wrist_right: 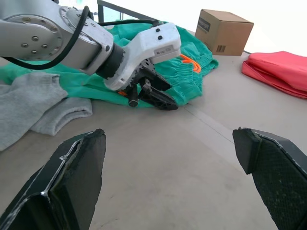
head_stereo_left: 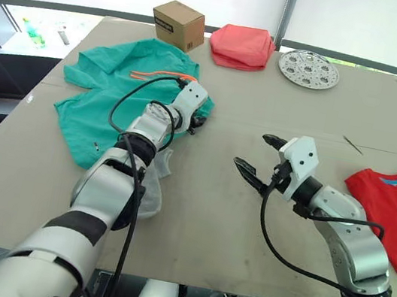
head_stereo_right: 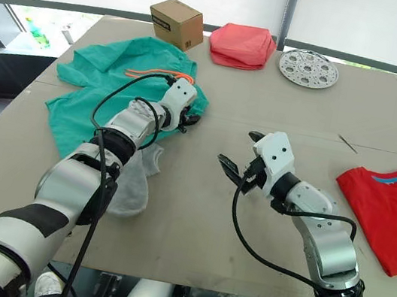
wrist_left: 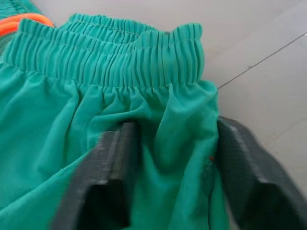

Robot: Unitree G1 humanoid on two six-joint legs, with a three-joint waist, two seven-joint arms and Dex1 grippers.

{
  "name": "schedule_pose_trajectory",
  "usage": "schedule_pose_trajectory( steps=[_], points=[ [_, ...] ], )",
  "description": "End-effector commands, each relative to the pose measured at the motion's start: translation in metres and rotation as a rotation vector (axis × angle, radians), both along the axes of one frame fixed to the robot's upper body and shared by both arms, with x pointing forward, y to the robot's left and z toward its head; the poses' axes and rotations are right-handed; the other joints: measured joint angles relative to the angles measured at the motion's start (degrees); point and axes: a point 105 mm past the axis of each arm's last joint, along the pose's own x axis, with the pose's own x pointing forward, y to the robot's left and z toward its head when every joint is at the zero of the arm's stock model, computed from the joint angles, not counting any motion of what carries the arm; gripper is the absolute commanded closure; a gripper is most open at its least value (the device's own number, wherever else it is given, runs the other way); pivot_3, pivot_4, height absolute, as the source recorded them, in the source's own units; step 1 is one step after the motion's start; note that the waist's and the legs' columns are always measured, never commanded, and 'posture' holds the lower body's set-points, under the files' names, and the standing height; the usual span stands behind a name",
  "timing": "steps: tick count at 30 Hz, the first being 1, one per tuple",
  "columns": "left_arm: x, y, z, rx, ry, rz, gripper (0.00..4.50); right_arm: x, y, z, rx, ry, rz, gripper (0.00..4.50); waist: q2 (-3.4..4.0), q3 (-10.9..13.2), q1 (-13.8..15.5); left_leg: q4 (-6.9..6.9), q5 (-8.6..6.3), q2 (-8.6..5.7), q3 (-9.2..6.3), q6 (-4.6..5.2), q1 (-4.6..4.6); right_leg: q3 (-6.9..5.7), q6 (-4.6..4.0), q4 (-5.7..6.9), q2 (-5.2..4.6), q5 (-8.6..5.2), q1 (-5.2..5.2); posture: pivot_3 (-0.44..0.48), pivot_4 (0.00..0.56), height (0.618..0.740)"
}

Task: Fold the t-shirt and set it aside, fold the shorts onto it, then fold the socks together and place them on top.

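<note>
Your shorts (head_stereo_left: 107,99) lie spread at the table's (head_stereo_left: 203,210) far left, and your left gripper (wrist_left: 168,158) sits at the waistband corner, fingers apart with a ridge of cloth between them. The right gripper (head_stereo_left: 258,158) hangs wide and empty mid-table. The t-shirt (head_stereo_left: 394,212) lies at the right edge. Close too shallow and the fabric may slip out; dragging could snag the socks (head_stereo_right: 132,179) beside your arm.

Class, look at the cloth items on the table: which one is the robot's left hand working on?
The teal-green shorts, with the orange drawstring. The left hand straddles the fabric below their gathered waistband; the others lie apart.
</note>
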Motion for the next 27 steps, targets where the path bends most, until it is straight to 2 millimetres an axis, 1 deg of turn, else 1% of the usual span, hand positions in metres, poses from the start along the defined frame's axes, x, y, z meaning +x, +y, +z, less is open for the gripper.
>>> schedule_pose_trajectory(
  steps=[1,2,5,7,9,10,12,13,15,17,18,20,22,24,26,27],
  points=[
    [0.007,0.007,0.021,-0.024,-0.097,0.003,4.18,-0.003,-0.008,0.018,0.015,-0.08,-0.034,0.0,-0.01,0.0,-0.1,0.0,0.0,0.0,0.02,0.01,0.0,0.02,0.0,0.0,-0.01,0.0,-0.01,0.0,0.15,0.74],
    [0.008,0.008,0.027,-0.031,-0.126,0.003,4.45,-0.003,-0.009,0.018,0.017,-0.082,-0.043,0.0,-0.02,0.0,-0.1,0.01,-0.01,0.0,0.02,0.01,0.0,0.03,0.0,0.0,-0.01,0.0,-0.01,0.0,0.15,0.74],
    [0.014,0.008,0.056,-0.027,-0.245,-0.015,4.45,-0.003,-0.013,0.021,0.021,-0.09,-0.068,0.0,-0.17,0.1,0.0,0.01,-0.01,0.01,0.0,0.02,-0.01,0.01,-0.01,0.01,-0.02,0.01,-0.02,0.0,0.15,0.74],
    [0.017,-0.001,0.08,-0.024,-0.32,-0.053,4.45,-0.003,-0.017,0.022,0.016,-0.092,-0.087,0.0,-0.35,0.2,0.3,0.01,-0.01,0.01,-0.01,0.02,-0.04,0.0,-0.01,0.01,-0.02,0.01,-0.04,0.0,0.15,0.74],
    [0.017,-0.017,0.096,-0.016,-0.381,-0.126,4.45,-0.003,-0.021,0.022,0.014,-0.094,-0.104,0.0,-0.37,0.2,0.5,0.02,-0.01,-0.01,-0.04,0.02,-0.1,-0.06,-0.01,0.0,-0.04,0.01,-0.05,0.0,0.15,0.74],
    [0.016,-0.029,0.102,-0.025,-0.405,-0.174,4.45,-0.003,-0.024,0.023,0.014,-0.097,-0.117,0.0,-0.38,0.2,0.5,0.02,-0.01,-0.03,-0.03,0.02,-0.12,-0.07,-0.01,-0.01,-0.06,0.01,-0.05,0.0,0.15,0.74],
    [0.01,-0.059,0.107,-0.048,-0.416,-0.289,4.45,-0.003,-0.031,0.026,0.018,-0.104,-0.142,0.0,-0.38,0.2,0.7,0.03,-0.01,-0.05,-0.01,0.02,-0.14,-0.05,-0.01,-0.02,-0.07,0.01,-0.04,0.0,0.15,0.74],
    [0.004,-0.078,0.107,-0.073,-0.414,-0.375,4.45,-0.004,-0.034,0.027,0.02,-0.108,-0.156,0.0,-0.38,0.2,0.7,0.05,-0.01,-0.07,-0.01,0.02,-0.15,-0.08,-0.01,-0.04,-0.08,0.0,-0.04,0.0,0.15,0.74],
    [-0.01,-0.11,0.102,-0.124,-0.378,-0.531,4.45,-0.004,-0.042,0.03,0.017,-0.111,-0.183,0.0,-0.39,0.2,0.7,0.07,-0.01,-0.08,0.01,0.03,-0.15,-0.07,0.0,-0.03,-0.08,0.0,-0.03,0.0,0.15,0.74],
    [-0.025,-0.132,0.092,-0.148,-0.336,-0.673,4.45,-0.007,-0.047,0.031,0.008,-0.109,-0.201,0.0,-0.39,0.2,0.6,0.08,-0.01,-0.08,0.02,0.03,-0.15,-0.07,0.0,-0.03,-0.06,0.0,-0.03,0.0,0.15,0.74],
    [-0.036,-0.145,0.086,-0.164,-0.308,-0.769,4.45,-0.01,-0.05,0.03,0.002,-0.102,-0.208,0.0,-0.38,0.2,0.4,0.09,-0.01,-0.08,0.02,0.03,-0.15,-0.06,0.0,-0.03,-0.05,0.0,-0.03,0.0,0.15,0.74],
    [-0.059,-0.163,0.069,-0.187,-0.234,-0.933,4.45,-0.018,-0.056,0.027,-0.025,-0.079,-0.214,0.0,-0.36,0.2,-0.2,0.08,-0.01,-0.06,0.05,0.03,-0.11,0.01,-0.01,0.0,-0.02,0.0,-0.04,0.0,0.15,0.74],
    [-0.077,-0.171,0.054,-0.195,-0.164,-1.049,4.45,-0.026,-0.061,0.022,-0.053,-0.051,-0.22,0.0,-0.31,0.2,-0.6,0.01,-0.01,-0.01,0.07,0.02,-0.06,0.06,-0.01,0.02,0.01,0.0,-0.06,0.0,0.15,0.74],
    [-0.095,-0.178,0.036,-0.216,-0.108,-1.113,4.45,-0.033,-0.069,0.01,-0.158,-0.01,-0.231,0.0,-0.23,0.1,-1.0,0.0,-0.01,0.04,0.06,0.02,-0.01,0.09,-0.02,0.05,0.08,0.0,-0.07,0.0,0.15,0.74],
    [-0.103,-0.177,0.025,-0.206,-0.098,-1.114,4.45,-0.037,-0.071,-0.001,-0.247,0.017,-0.21,0.0,-0.19,0.1,-1.2,-0.01,-0.06,0.06,0.03,0.11,0.03,0.13,-0.02,0.08,0.08,0.0,-0.07,0.0,0.15,0.74],
    [-0.106,-0.174,0.022,-0.216,-0.076,-1.111,4.45,-0.035,-0.072,-0.005,-0.281,0.022,-0.214,0.0,-0.2,0.1,-1.3,0.0,-0.14,0.07,0.02,0.24,0.02,0.15,-0.02,0.08,0.08,0.0,-0.07,0.0,0.15,0.74]
  ],
)
